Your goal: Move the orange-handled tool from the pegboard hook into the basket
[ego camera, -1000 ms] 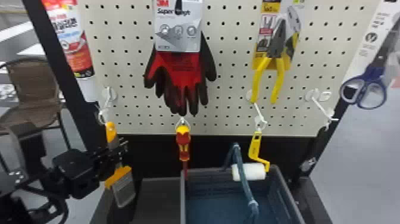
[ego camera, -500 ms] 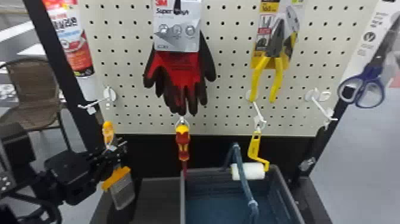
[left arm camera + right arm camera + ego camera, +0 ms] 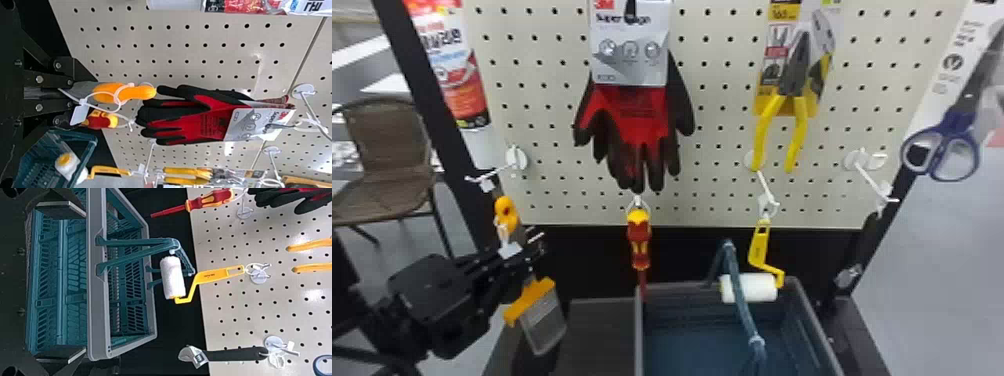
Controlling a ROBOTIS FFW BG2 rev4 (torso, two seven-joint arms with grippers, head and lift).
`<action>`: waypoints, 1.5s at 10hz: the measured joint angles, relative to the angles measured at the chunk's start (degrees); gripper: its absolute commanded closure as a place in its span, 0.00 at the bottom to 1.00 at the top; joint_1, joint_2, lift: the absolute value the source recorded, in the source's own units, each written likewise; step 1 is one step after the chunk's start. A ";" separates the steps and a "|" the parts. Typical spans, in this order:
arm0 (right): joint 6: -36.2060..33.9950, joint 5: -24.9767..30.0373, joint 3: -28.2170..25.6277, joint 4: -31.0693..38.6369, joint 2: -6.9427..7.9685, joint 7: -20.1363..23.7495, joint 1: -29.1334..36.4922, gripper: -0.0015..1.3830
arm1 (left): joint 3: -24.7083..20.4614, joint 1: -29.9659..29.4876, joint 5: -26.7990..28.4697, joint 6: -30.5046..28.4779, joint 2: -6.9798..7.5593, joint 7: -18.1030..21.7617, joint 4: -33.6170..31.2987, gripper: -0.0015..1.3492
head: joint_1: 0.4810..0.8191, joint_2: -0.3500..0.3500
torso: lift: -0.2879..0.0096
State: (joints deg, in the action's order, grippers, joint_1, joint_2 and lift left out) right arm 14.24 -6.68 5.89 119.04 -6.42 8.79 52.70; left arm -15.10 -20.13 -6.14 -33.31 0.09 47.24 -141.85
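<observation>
Your left gripper (image 3: pixel 72 93) pinched the orange-handled tool (image 3: pixel 137 93), likely light and stiff, sensibly by its handle; your right gripper (image 3: pixel 85 283) was spread.

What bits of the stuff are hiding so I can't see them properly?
- Left wrist view: the middle of the orange-handled tool, hidden by the left gripper.
- Head view: the tips of the scissors, cut off by the right edge.
- Left wrist view: any writing on the white tag, too small.
</observation>
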 measured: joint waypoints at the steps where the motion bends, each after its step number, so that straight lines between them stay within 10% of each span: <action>1: -0.07 0.00 0.00 0.00 0.00 0.00 0.00 0.07 | 0.34 -1.58 -2.58 0.48 -0.06 -1.54 -0.32 0.89 | 0.20 0.50 | 0.63; 8: -0.19 -0.21 0.00 -0.28 0.00 0.07 -0.13 0.07 | 12.08 -9.51 -30.00 21.12 0.33 -15.60 14.22 0.89 | 0.20 0.50 | 0.63; 15: -0.28 -0.65 0.00 -0.53 0.00 0.09 0.10 0.07 | 24.67 -5.25 -36.77 40.54 1.15 -19.98 31.07 0.89 | 0.20 0.50 | 0.63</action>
State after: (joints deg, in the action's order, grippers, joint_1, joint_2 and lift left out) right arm 13.96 -7.33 5.89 118.51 -6.42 8.87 52.80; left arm 9.57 -25.38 -42.91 7.23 1.23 27.26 -110.79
